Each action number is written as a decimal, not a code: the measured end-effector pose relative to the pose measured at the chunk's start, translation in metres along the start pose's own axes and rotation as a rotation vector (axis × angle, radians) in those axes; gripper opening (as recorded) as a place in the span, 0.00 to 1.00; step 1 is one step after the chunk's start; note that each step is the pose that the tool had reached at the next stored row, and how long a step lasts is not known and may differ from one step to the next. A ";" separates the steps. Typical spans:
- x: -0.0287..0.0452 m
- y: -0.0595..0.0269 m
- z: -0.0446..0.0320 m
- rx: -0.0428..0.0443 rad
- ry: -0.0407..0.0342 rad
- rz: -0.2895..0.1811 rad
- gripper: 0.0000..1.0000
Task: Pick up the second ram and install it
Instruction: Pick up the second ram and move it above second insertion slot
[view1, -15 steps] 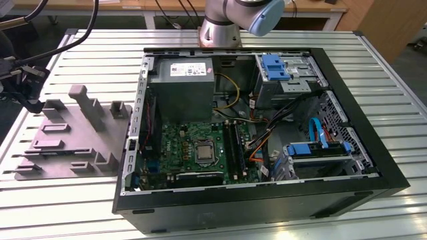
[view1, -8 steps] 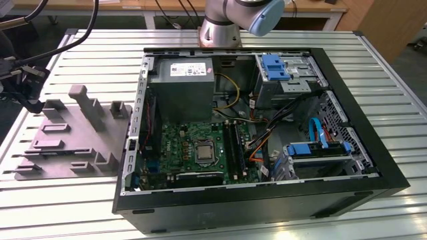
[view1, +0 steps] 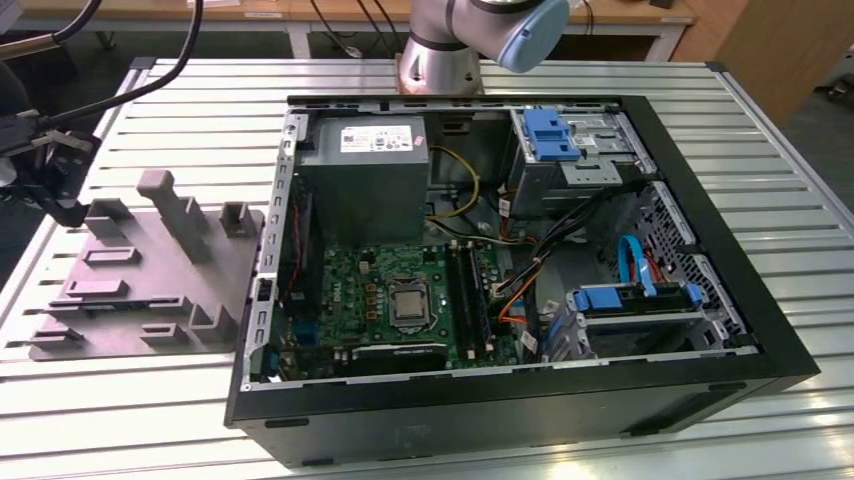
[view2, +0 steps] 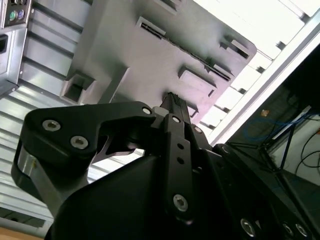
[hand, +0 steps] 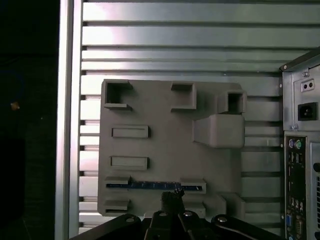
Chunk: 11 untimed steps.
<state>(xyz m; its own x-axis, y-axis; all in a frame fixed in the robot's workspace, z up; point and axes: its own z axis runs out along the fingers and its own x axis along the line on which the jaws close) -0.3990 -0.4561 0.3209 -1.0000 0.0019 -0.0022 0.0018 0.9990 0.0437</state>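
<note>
The second ram is a thin dark-blue strip standing on edge in a long slot of the grey fixture. In the first wrist view my gripper hangs over the strip's middle. Its black fingers are pressed together in the second wrist view, with nothing between them, and the fixture lies well below. In the exterior view the gripper hovers at the far left above the fixture.
An open computer case lies on the slatted metal table, to the exterior view's right of the fixture. Its motherboard holds black memory slots. A tall grey block rises from the fixture. The case's rear ports are close by.
</note>
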 end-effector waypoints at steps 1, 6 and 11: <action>0.0000 0.0000 0.0002 0.0000 0.0008 -0.018 0.10; 0.0000 -0.0001 0.0015 -0.0002 0.0048 -0.109 0.10; 0.0000 -0.0001 0.0033 -0.0003 0.0088 -0.200 0.10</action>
<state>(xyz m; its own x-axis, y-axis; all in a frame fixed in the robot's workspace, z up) -0.3990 -0.4561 0.3176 -0.9803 -0.1975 -0.0021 -0.1974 0.9794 0.0436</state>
